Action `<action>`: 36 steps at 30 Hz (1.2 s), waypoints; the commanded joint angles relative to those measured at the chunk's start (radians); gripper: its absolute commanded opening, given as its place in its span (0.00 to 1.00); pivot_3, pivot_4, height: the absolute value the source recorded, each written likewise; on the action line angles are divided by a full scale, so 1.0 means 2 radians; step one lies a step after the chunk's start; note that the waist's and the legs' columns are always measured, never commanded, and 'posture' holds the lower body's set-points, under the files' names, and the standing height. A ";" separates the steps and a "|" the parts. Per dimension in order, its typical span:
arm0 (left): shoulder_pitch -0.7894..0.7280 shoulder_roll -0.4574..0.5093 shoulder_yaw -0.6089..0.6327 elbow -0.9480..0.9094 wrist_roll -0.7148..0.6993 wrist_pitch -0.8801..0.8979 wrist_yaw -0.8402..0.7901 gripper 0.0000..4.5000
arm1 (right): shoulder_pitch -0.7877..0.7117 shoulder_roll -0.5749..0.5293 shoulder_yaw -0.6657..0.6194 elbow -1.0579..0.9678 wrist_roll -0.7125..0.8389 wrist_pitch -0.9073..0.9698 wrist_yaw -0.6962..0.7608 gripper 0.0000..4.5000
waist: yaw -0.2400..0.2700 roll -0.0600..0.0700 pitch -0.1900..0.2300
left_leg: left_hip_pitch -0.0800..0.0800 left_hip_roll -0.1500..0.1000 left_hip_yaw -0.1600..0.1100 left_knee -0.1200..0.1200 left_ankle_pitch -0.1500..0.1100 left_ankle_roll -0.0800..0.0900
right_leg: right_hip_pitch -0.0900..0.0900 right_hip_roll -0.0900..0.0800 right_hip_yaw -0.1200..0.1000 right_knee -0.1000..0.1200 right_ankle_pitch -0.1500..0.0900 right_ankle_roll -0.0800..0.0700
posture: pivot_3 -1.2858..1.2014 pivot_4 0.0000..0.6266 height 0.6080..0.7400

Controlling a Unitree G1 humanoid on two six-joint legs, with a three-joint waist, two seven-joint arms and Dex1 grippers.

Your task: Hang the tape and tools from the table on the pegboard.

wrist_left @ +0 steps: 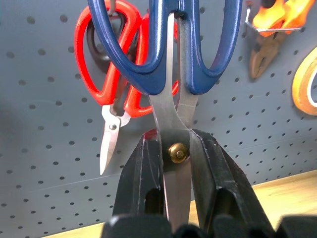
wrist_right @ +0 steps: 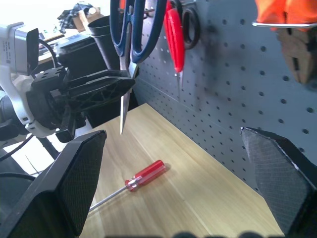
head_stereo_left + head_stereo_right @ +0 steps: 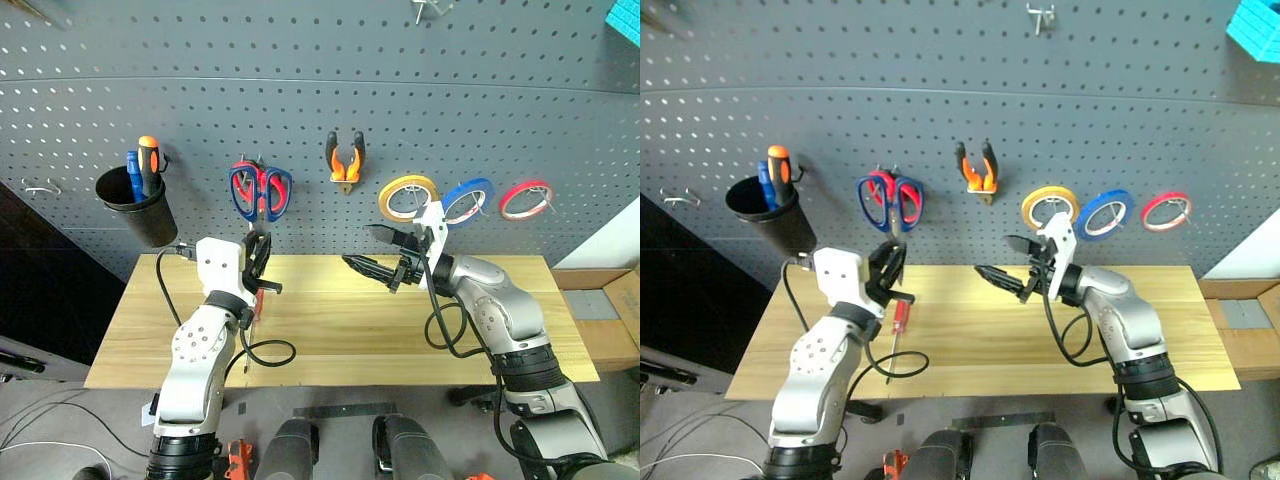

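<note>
We start with the pegboard [image 3: 320,90], which runs across the far side and already carries most of the load. The pliers [image 3: 345,158] hang on a hook near its middle. To their right hangs a row of three rolls: a yellow roll [image 3: 407,196], then the blue tape [image 3: 467,199], then a red roll [image 3: 526,198], so we judge the pliers and tape as done. At the far left a black cup [image 3: 135,208] holds orange and blue screwdrivers.

Next, the table [image 3: 330,330] lies in front of the board and is nearly bare. The red screwdriver [image 2: 141,177] lies on it toward the left, untouched, and we judge it the last item left to hang.

Our left gripper [image 1: 177,171] is clamped on the dark-blue-handled scissors [image 1: 168,54] at the pivot, handles up against the board, right in front of the red-handled scissors [image 1: 111,64] hanging there. We cannot tell whether the blue handles sit on a hook yet, so we count this step as in progress.

Our right gripper [image 3: 385,252] hovers above the middle of the table with its fingers spread wide and nothing between them.
</note>
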 commanded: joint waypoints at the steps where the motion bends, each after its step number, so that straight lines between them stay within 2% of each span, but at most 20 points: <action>1: -0.011 0.006 0.009 -0.003 -0.004 0.007 0.000 0.10 | 0.001 -0.005 -0.011 -0.021 0.006 0.001 -0.001 1.00 | 0.000 0.000 0.000 | 0.000 0.000 0.000 0.000 0.000 0.000 | 0.000 0.000 0.000 0.000 0.000 0.000 | 0.54 0.32 1.00; 11: -0.085 -0.010 0.009 0.120 -0.005 0.051 0.014 0.10 | 0.003 -0.006 -0.006 -0.026 0.004 0.001 -0.004 1.00 | 0.000 0.000 0.000 | 0.000 0.000 0.000 0.000 0.000 0.000 | 0.000 0.000 0.000 0.000 0.000 0.000 | 0.53 0.28 1.00; 15: -0.105 -0.023 0.036 0.128 -0.056 0.125 0.008 0.10 | 0.010 -0.007 -0.003 -0.036 0.004 0.006 -0.007 1.00 | -0.001 0.000 -0.001 | 0.001 0.000 0.000 0.000 0.000 0.000 | 0.000 0.000 0.000 0.001 0.000 0.000 | 0.53 0.28 1.00; 16: -0.101 -0.024 0.040 0.123 -0.061 0.119 0.006 0.10 | 0.013 -0.008 -0.003 -0.040 0.005 0.008 -0.007 1.00 | -0.003 0.000 -0.001 | 0.001 0.000 0.000 0.000 0.000 0.000 | 0.000 0.000 0.000 0.001 0.000 0.000 | 0.53 0.27 1.00; 17: -0.098 -0.023 0.044 0.117 -0.070 0.126 0.003 0.24 | 0.016 -0.010 -0.003 -0.044 0.005 0.009 -0.008 1.00 | -0.004 0.000 -0.002 | 0.001 0.000 0.001 0.000 0.000 0.000 | 0.001 0.001 0.001 0.001 0.000 0.000 | 0.53 0.27 1.00; 18: -0.095 -0.022 0.047 0.113 -0.072 0.130 0.005 0.28 | 0.019 -0.011 -0.003 -0.047 0.006 0.011 -0.008 1.00 | -0.006 0.000 -0.002 | 0.001 0.000 0.001 0.000 0.000 0.000 | 0.001 0.001 0.001 0.001 0.000 0.000 | 0.53 0.27 1.00; 25: -0.080 -0.009 0.073 0.107 -0.062 0.154 0.049 0.79 | 0.031 -0.012 0.000 -0.056 0.009 0.019 -0.009 1.00 | -0.008 0.000 -0.002 | 0.001 0.000 0.001 0.000 0.000 0.000 | 0.000 0.001 0.001 0.001 0.000 0.000 | 0.53 0.28 1.00; 31: -0.054 0.020 0.085 0.089 -0.062 0.255 0.066 0.79 | 0.038 -0.015 0.004 -0.061 0.010 0.029 -0.005 1.00 | -0.009 0.000 -0.002 | 0.001 0.000 0.001 0.000 0.000 0.000 | 0.000 0.001 0.001 0.001 0.000 0.000 | 0.54 0.31 1.00; 36: -0.064 0.033 0.089 0.097 -0.067 0.354 0.081 0.79 | 0.042 -0.014 0.009 -0.064 0.008 0.035 -0.005 1.00 | -0.007 0.000 -0.001 | 0.001 0.000 0.000 0.000 0.000 0.000 | 0.001 0.001 0.001 0.001 0.000 0.000 | 0.54 0.33 1.00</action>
